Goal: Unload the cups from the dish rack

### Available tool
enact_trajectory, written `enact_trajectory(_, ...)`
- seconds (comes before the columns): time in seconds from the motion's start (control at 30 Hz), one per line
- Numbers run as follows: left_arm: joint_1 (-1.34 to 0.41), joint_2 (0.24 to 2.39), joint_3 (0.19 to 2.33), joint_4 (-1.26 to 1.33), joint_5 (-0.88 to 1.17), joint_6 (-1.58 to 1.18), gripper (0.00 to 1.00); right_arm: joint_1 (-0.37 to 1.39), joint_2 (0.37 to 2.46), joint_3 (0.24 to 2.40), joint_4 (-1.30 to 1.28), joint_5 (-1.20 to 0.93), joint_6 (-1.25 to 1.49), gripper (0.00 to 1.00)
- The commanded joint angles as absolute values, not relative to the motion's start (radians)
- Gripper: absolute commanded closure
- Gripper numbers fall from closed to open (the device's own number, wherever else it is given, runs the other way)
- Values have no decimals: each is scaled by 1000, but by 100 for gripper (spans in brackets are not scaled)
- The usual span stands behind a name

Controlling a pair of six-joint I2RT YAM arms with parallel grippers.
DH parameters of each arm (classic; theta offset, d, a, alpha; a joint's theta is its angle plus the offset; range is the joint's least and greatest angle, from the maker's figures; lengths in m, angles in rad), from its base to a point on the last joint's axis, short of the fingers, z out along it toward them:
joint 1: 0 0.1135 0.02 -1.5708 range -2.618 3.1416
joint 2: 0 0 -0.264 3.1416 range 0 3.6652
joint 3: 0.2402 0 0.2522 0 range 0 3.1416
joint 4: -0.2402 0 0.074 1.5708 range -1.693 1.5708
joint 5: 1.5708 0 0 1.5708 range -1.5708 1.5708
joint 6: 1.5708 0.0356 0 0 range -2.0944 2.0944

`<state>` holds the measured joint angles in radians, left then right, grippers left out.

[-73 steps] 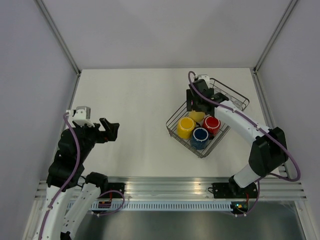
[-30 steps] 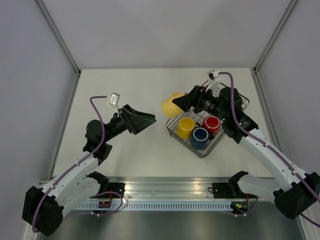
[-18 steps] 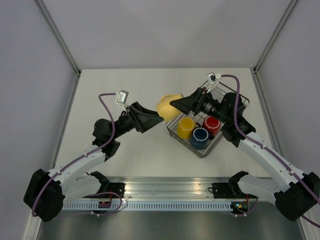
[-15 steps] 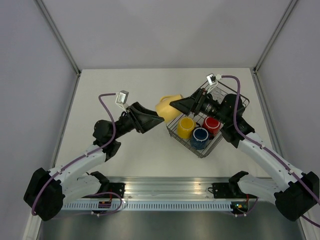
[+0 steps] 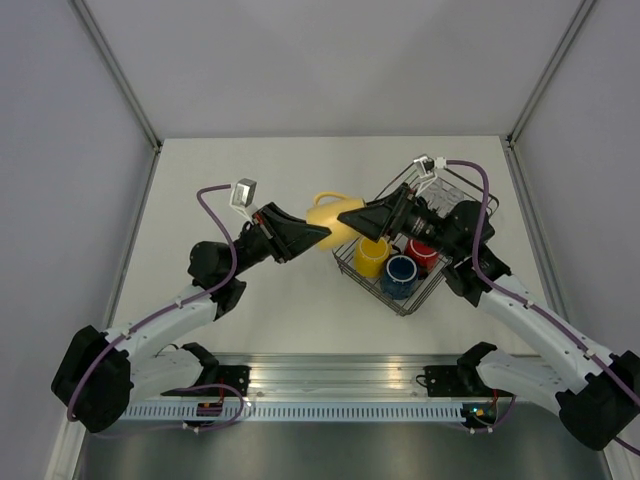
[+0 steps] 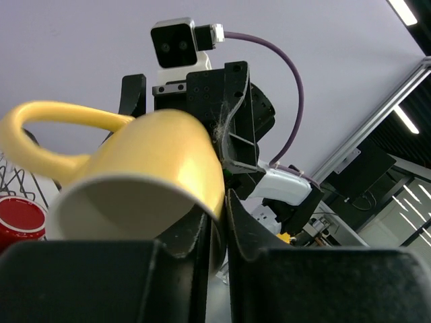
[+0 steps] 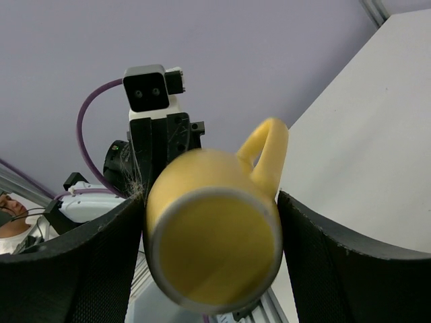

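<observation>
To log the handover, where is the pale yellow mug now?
Top view: the pale yellow mug is held in the air between the left gripper and right gripper, just left of the dish rack.

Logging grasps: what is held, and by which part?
Pale yellow handled mug: left gripper pinches its rim wall; right gripper clamps its body near the base.

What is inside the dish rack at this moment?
Inside the dish rack stand a bright yellow mug, a dark blue mug and a red mug. The right arm covers its far part; anything there is hidden.
</observation>
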<state>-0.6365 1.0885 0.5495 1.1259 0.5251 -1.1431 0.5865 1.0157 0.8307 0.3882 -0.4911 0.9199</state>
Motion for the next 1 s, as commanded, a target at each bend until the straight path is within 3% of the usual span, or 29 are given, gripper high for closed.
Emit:
enact_trajectory(0.0,-640,1104,600,1170,506,-1126,86,615,966,838,503,-512,931,100)
enact_trajectory(0.03,-640,1103,607,1160,509,-1121,98,615,962,835,503,-511,930,100)
enact_trajectory(0.13,-640,1091,612,1129,514,-1094,98,615,947,818,489,-499,902,96)
enact_trajectory(0.17,-641,1077,609,1114,514,-1077,98,615,936,804,483,-477,885,84)
enact_trajectory(0.2,-640,1069,604,1105,508,-1071,98,617,930,798,474,-459,882,51)
enact_trajectory(0.23,-640,1063,601,1100,505,-1065,98,617,922,792,454,-443,876,38)
enact_trajectory(0.33,-640,1045,592,1095,508,-1051,98,615,907,781,434,-414,859,14)
enact_trajectory(0.4,-640,1028,581,1103,509,-1043,98,615,900,790,414,-394,838,5)
enact_trajectory(0.6,-640,942,592,944,465,-937,98,615,844,860,99,-197,735,2)
enact_trajectory(0.73,-638,856,663,601,353,-780,98,614,796,932,-96,33,646,2)
enact_trajectory(0.87,-638,824,812,152,121,-594,98,615,724,971,-211,132,540,2)
enact_trajectory(0.97,-638,862,897,-45,5,-516,98,615,690,1003,-302,176,483,2)
